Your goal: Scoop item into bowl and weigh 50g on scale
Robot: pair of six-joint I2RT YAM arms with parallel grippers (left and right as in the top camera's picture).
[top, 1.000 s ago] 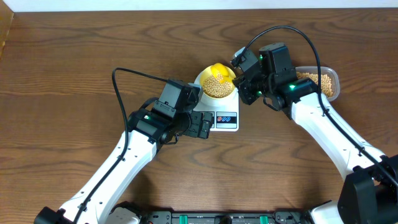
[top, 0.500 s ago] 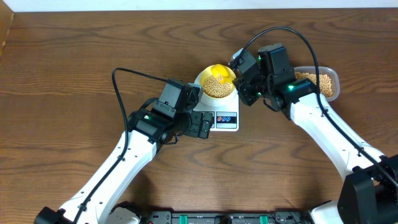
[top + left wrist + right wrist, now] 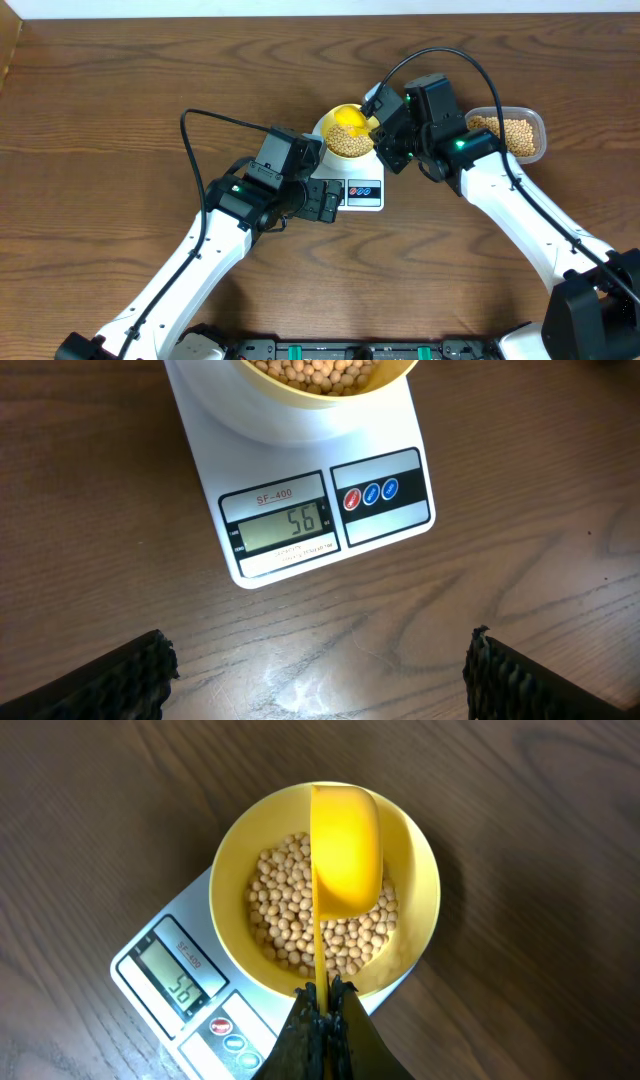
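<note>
Left wrist view looks straight down at the scale [image 3: 215, 465], and its display [image 3: 283, 525] reads 56, so by my reckoning the load is a little over the 50 g the task asks for. The left gripper [image 3: 320, 650] hangs above the table [image 3: 120, 90] just in front of the scale with its jaws spread wide and nothing between them.

The bowl [image 3: 235, 870] sits on the scale's platform, and the beans [image 3: 280, 910] cover its bottom in a shallow heap. The right gripper [image 3: 322, 1010] is clamped tight on the thin handle of the scoop [image 3: 345, 850], whose cup reaches over the far side of the bowl, just above the beans. The cup looks empty, though its inside is hard to read from this angle. More beans lie in the tub [image 3: 540, 125] to the right of the scale.

The step in hand looks like tipping the scoop to pour beans into the bowl. To do it well:
- Tip the scoop gently over the heap and let out a few beans at a time, not a full cup.
- Avoid pressing on the bowl or the scale, because any push would falsify the reading.
- Lift the scoop clear and let the display settle before judging.
- Carry any beans left in the scoop level to the tub so that none rolls onto the table.
</note>
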